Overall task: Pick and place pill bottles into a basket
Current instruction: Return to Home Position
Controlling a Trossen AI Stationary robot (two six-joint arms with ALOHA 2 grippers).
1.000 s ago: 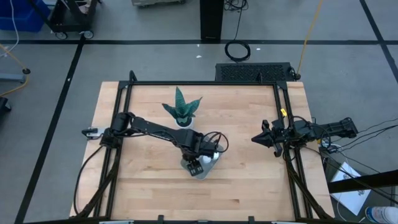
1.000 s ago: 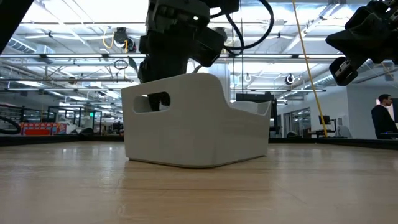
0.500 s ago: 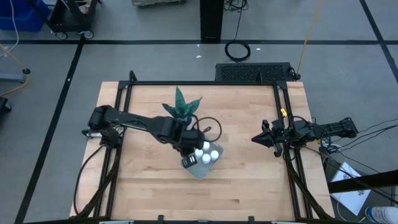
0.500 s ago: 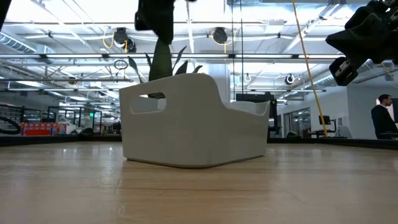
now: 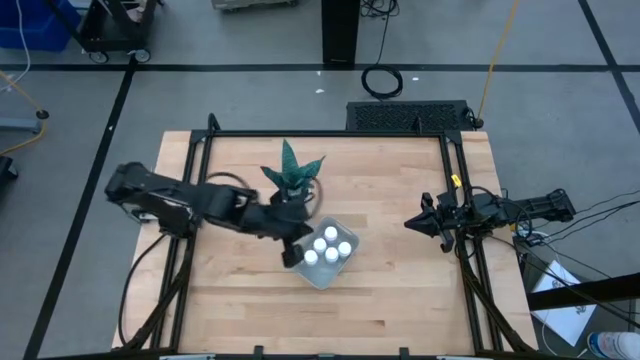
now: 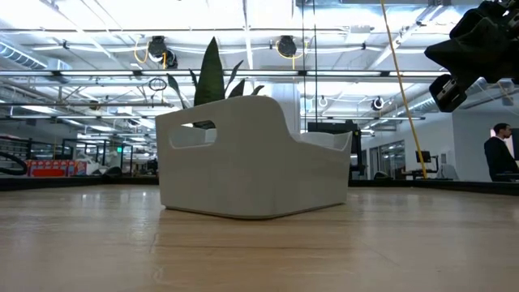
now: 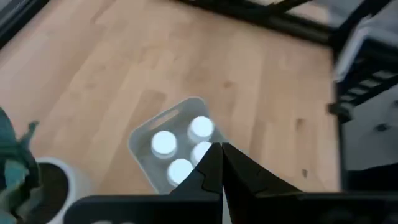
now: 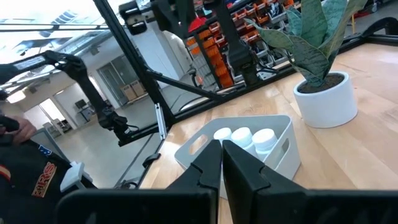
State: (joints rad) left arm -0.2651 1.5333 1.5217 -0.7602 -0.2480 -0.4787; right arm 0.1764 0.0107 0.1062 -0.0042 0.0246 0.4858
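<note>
The basket [image 5: 322,270] is a pale tray on the wooden table, just near of the potted plant [image 5: 293,178]. Several white pill bottles [image 5: 328,245] stand upright inside it, caps up; the left wrist view also shows the bottles [image 7: 163,142] in the basket [image 7: 144,138]. My left gripper [image 5: 291,258] hangs shut in the air by the basket's left side, slanting down, with nothing between its fingers [image 7: 211,163]. My right gripper [image 5: 408,223] waits shut at the table's right edge, pointing level toward the basket [image 8: 186,149].
The plant in its white pot [image 8: 326,99] stands close behind the basket. Black frame rails [image 5: 330,134] run along the table's far, left and right sides. Bare wood [image 5: 400,300] lies near and right of the basket. A person [image 6: 496,154] stands in the room beyond.
My left gripper has risen out of the basket, tipping from pointing down to a slant, and its fingers have come together with nothing between them. The bottles it covered now show in the basket.
</note>
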